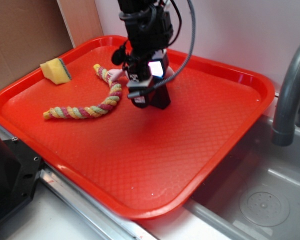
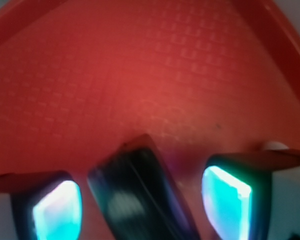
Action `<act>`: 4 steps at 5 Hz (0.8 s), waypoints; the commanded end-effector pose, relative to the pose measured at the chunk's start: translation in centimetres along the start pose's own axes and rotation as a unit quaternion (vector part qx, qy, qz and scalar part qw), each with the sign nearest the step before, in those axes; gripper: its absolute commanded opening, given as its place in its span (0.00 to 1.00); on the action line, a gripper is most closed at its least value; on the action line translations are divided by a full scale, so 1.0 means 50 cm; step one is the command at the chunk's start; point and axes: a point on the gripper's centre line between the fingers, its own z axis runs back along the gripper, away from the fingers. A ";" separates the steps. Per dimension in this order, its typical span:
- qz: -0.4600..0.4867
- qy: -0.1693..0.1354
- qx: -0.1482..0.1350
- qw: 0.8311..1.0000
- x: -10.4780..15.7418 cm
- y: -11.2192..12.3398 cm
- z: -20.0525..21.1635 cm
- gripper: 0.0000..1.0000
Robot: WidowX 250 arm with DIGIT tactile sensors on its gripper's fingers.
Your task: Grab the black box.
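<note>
**A:** What's the setting?

**B:** A red plastic tray (image 1: 155, 165) with a diamond-textured floor sits across the edge of a grey sink (image 1: 270, 200). A grey faucet (image 1: 290, 95) curves up at the right. Brown cardboard (image 1: 20, 40) stands behind the tray's left corner, and the wall behind is pale.

**A:** What's on the tray?

**B:** Near the back left, a yellow sponge wedge (image 1: 56, 71) with a dark green face. Just right of it, a twisted rope toy (image 1: 97, 102) in pink, yellow and green bends across the tray floor.

**A:** And the robot?

**B:** Its black arm comes down from the top of the exterior view. The gripper (image 1: 151, 92) is low over the tray's back middle, right beside the rope's upper end.

**A:** Where's the black box?

**B:** In the wrist view, the black box (image 2: 140, 192) lies tilted between the two fingers (image 2: 225, 200), whose pads glow cyan. It sits on the tray floor. In the exterior view, a black block shape shows at the gripper's tip.

**A:** Is the claw closed on it?

**B:** No. The fingers stand apart, with red tray visible on each side of the box.
</note>
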 end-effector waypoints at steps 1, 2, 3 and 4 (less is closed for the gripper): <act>0.016 0.015 0.009 1.000 0.015 -0.037 0.007 0.00; 0.028 0.019 0.024 0.999 0.021 -0.033 0.016 0.00; 0.081 0.012 0.079 0.993 0.018 -0.023 0.072 0.00; 0.196 -0.032 0.149 0.969 -0.027 -0.013 0.181 0.00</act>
